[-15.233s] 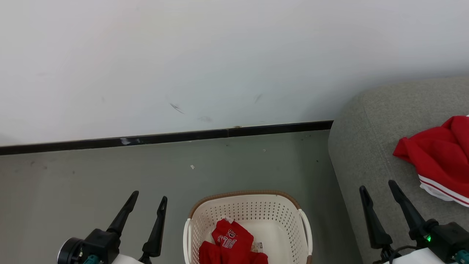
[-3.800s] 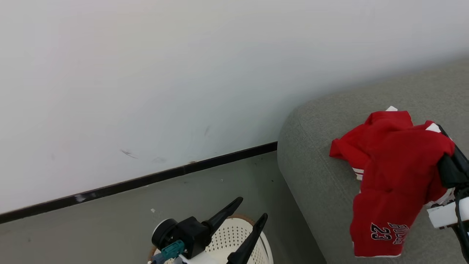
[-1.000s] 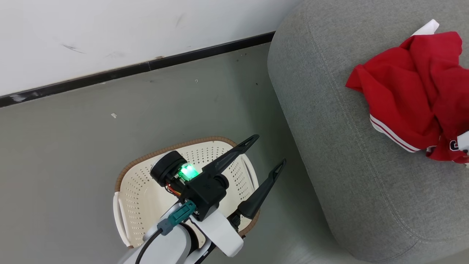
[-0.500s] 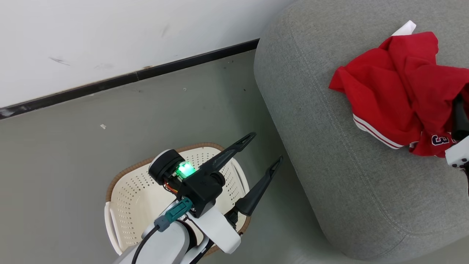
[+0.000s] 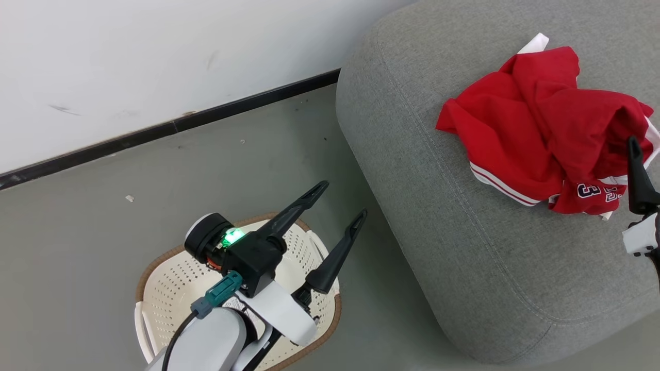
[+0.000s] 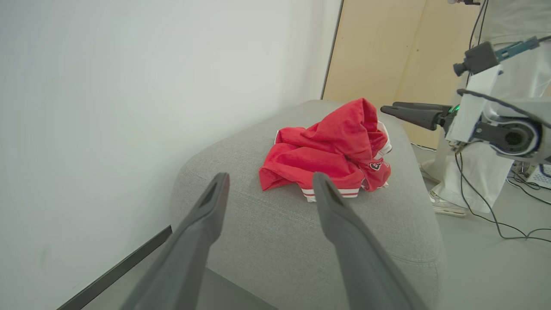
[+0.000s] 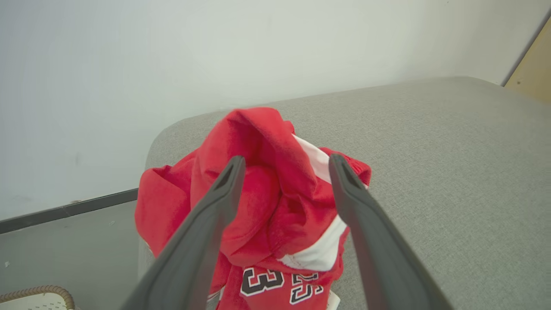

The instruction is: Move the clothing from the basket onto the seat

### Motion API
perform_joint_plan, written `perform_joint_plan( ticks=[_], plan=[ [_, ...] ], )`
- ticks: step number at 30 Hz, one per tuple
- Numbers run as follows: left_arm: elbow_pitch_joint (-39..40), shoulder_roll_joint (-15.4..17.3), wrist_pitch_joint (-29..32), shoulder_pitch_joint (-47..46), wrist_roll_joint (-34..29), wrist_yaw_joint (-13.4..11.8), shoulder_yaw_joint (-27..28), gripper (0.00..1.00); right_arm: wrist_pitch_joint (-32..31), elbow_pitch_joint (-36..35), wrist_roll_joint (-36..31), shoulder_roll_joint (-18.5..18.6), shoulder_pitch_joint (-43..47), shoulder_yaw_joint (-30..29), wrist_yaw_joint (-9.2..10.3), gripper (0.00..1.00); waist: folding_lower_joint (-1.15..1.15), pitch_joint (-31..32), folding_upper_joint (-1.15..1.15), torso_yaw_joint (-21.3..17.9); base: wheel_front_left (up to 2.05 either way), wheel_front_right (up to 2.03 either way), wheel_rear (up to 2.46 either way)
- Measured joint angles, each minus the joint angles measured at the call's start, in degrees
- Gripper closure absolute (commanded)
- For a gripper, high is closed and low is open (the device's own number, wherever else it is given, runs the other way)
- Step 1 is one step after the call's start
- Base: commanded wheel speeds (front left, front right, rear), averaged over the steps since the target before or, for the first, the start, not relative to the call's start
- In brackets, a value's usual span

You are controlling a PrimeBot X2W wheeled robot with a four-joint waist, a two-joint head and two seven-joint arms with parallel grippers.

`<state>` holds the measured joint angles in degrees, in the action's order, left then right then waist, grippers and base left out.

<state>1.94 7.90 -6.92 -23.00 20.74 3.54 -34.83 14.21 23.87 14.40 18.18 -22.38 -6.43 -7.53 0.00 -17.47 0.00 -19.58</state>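
The clothing (image 5: 536,118) lies in a crumpled red pile on the grey seat (image 5: 438,216), a navy "3" (image 7: 275,282) showing at its near edge. In the right wrist view my right gripper (image 7: 286,161) is open, its fingers spread either side of the pile's top fold and holding nothing. One right finger (image 5: 637,175) rises at the head view's right edge beside the pile. My left gripper (image 5: 340,201) hangs open and empty over the basket (image 5: 154,263), whose visible inside is bare plastic; the arm hides the rest. The left wrist view shows the clothing (image 6: 327,150) and right gripper (image 6: 389,107).
A white wall with a black skirting strip (image 5: 170,126) runs behind the grey floor. In the left wrist view a person's leg and shoe (image 6: 447,207) stand past the seat (image 6: 301,232), with cables (image 6: 508,224) on the floor and a tan panel (image 6: 379,47) behind.
My right gripper has opened and let go of the "23" garment, which now rests on the pile on the seat. The head camera has shifted; the left gripper stays open.
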Motion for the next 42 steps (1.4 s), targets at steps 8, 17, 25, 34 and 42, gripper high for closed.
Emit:
perform_joint_plan(
  ticks=[8,17,25,34,42],
  plan=[
    [-1.4,1.5,-2.4,1.7,0.4,-2.1,3.5,0.00,0.0,-7.2,-0.4,-0.1,2.4,1.3,0.00,0.00,0.00,1.8,0.00,-0.4,0.00,0.00,0.00],
    [-3.2,2.9,-4.9,5.5,1.0,-6.3,9.6,0.00,0.3,-13.4,-1.0,-2.7,2.5,4.9,0.00,0.00,0.00,4.0,0.00,1.4,0.00,0.00,0.00],
    [-4.4,3.9,-6.4,10.5,2.1,-10.5,15.4,0.00,0.4,-15.4,-1.5,-6.4,2.4,9.9,0.00,0.00,0.00,5.8,0.00,4.4,0.00,0.00,0.00],
    [-4.8,4.5,-7.1,15.8,4.0,-13.4,20.3,0.00,0.4,-15.3,-3.2,-8.5,2.4,13.3,0.02,0.00,0.00,7.9,0.00,8.4,0.00,0.00,0.00],
    [-4.6,4.2,-7.3,19.5,4.4,-14.6,23.5,0.00,0.4,-16.0,-5.3,-10.6,4.2,13.4,0.02,0.00,0.00,10.3,0.00,11.9,0.00,0.00,0.00]
  ],
)
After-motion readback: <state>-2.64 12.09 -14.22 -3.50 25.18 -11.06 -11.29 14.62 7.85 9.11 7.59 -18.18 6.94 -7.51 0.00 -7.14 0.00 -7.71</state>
